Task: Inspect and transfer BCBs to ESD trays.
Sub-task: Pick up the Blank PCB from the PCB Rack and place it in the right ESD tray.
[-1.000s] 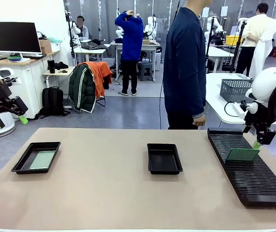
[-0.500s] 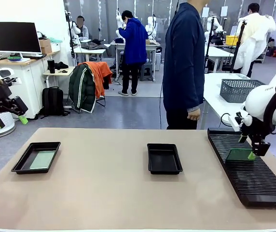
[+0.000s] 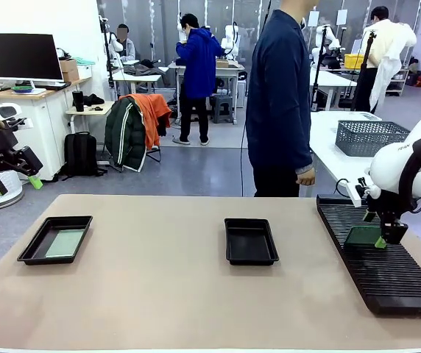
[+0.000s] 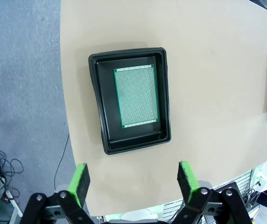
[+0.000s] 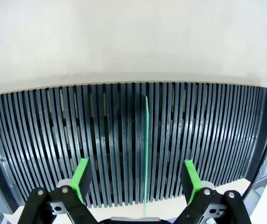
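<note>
One BCB (image 4: 136, 96) is seen lying flat inside the left ESD tray (image 4: 96, 93) on the tabletop (image 4: 208, 70); the middle ESD tray (image 3: 250, 240) is seen empty. A second BCB (image 5: 146, 140) is stood on edge in a slot of the black rack (image 5: 54, 126). The right gripper (image 5: 136, 179) has its jaws spread either side of it, untouching. The left gripper (image 4: 133, 179) is spread wide, well apart from its tray.

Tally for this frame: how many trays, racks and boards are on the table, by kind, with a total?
ESD trays: 2, left tray and middle tray.
Slotted rack: 1.
BCBs: 2, flat BCB in the left tray, upright BCB in the rack.
Total: 5.
</note>
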### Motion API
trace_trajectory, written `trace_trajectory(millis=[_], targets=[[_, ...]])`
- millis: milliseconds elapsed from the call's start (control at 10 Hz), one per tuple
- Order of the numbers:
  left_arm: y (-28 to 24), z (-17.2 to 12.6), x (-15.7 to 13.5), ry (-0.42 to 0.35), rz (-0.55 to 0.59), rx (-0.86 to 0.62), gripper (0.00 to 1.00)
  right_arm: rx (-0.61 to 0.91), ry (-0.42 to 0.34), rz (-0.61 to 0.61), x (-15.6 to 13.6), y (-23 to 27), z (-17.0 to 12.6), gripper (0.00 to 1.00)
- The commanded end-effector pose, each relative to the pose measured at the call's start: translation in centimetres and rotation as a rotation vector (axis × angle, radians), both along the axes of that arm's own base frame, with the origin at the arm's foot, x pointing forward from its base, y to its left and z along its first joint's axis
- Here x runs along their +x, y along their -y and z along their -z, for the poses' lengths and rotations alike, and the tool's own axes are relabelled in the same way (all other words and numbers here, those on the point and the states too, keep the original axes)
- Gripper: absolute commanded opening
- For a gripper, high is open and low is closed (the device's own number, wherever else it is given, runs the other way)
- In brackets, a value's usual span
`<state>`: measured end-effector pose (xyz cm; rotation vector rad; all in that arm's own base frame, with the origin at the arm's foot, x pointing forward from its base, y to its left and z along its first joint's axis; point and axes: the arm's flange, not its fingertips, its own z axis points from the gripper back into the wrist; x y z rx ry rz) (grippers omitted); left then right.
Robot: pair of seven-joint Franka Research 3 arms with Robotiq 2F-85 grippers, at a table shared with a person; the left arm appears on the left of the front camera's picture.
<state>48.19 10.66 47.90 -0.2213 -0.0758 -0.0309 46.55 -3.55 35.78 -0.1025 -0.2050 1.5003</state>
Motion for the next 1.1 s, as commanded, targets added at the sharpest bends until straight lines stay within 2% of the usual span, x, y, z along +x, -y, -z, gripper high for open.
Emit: trace_trajectory(millis=[0,300,1000], targets=[[-0.07,0.14,-0.14,0.008,0.01,-0.018,1.0,0.0,0.0,-0.007,-0.07,0.0,-0.18,1.0],[-0.07,0.14,-0.14,0.008,0.01,-0.018,1.0,0.0,0.0,-0.002,0.04,-0.09,-0.03,1.0],[-0.07,0.14,-0.14,0.008,0.01,-0.018,1.0,-0.059,0.05,0.024,-0.17,0.29,0.46,0.65]])
